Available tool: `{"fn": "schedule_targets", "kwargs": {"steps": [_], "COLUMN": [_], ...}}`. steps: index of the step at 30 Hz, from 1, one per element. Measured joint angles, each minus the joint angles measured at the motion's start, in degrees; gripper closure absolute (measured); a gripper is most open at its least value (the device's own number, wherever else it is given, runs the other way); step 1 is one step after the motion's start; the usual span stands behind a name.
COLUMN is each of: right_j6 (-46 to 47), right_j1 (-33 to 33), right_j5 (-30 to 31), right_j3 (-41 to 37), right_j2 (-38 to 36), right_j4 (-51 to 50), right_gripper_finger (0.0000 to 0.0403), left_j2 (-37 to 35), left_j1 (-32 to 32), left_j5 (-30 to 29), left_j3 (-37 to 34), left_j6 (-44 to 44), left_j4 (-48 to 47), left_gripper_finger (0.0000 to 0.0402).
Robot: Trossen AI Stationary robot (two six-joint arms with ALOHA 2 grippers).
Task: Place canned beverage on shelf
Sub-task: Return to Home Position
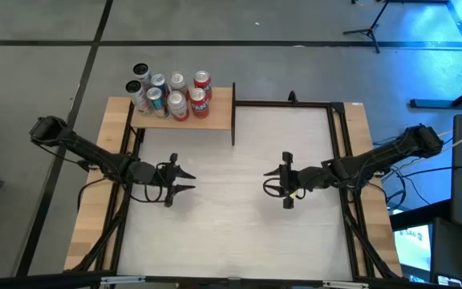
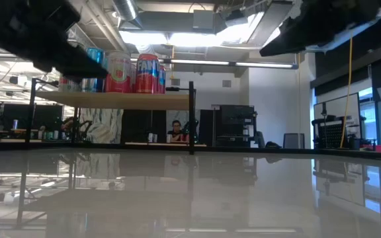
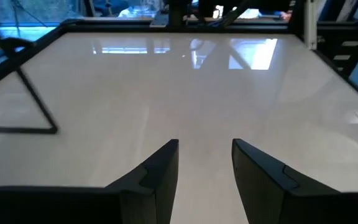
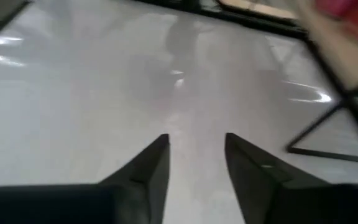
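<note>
Shelf [image 1: 219, 119], far-left corner: soda cans [image 1: 176, 92] paired by colour, stocking seemingly complete. Left claw [image 1: 189, 181], right claw [image 1: 269, 181]: parted, empty, poised over worktop [image 1: 231, 237], likely parked with nothing left to carry.

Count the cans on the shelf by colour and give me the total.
Red cans: 2
Pink and white cans: 2
Blue cans: 2
Dark-topped cans: 2
Total: 8, all on the shelf

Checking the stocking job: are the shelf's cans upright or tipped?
Upright: the cans show round tops from above and stand vertical on the shelf in the low view.
</note>
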Motion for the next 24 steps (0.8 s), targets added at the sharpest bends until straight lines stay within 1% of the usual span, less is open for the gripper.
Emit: {"fn": "schedule_targets", "kwargs": {"steps": [2, 5, 9, 12, 14, 17, 20, 24], "right_j6": [-1.0, -2.2, -2.2, -2.1, -2.0, -1.9, -0.9, -0.5], "right_j1": [-1.1, -3.3, -6.2, -6.9, -6.9, -6.8, -7.3, -7.1], "right_j5": [-3.9, -8.8, -12.0, -12.9, -12.0, -9.9, -9.6, -12.3], "right_j3": [-1.8, -4.8, -7.8, -11.1, -14.0, -18.3, -21.6, -26.3], "right_j2": [-0.6, -2.6, -8.1, -13.3, -17.4, -23.7, -30.1, -40.1], "right_j4": [2.0, 6.1, 7.0, 6.9, 8.2, 9.6, 10.3, 10.5], "right_gripper_finger": [0.0269, 0.0301, 0.0333, 0.035, 0.0359, 0.0369, 0.0376, 0.0385], "left_j2": [-2.3, -6.7, -13.8, -19.2, -22.5, -26.6, -29.0, -30.3], "left_j1": [1.2, 4.1, 6.7, 7.6, 7.7, 7.7, 7.7, 7.7], "left_j5": [1.2, 6.0, 8.6, 6.7, 4.6, 1.8, 1.1, 1.2], "left_j3": [-1.7, -4.1, -8.6, -12.0, -14.0, -14.2, -14.2, -14.2], "left_j6": [1.1, 1.9, 1.9, 1.6, 1.5, 1.7, 3.3, 4.8], "left_j4": [-0.2, 0.4, 1.9, 2.1, 2.0, -0.1, 0.1, -0.1], "left_gripper_finger": [0.0262, 0.0262, 0.0262, 0.0262, 0.0262, 0.0262, 0.0262, 0.0262]}}
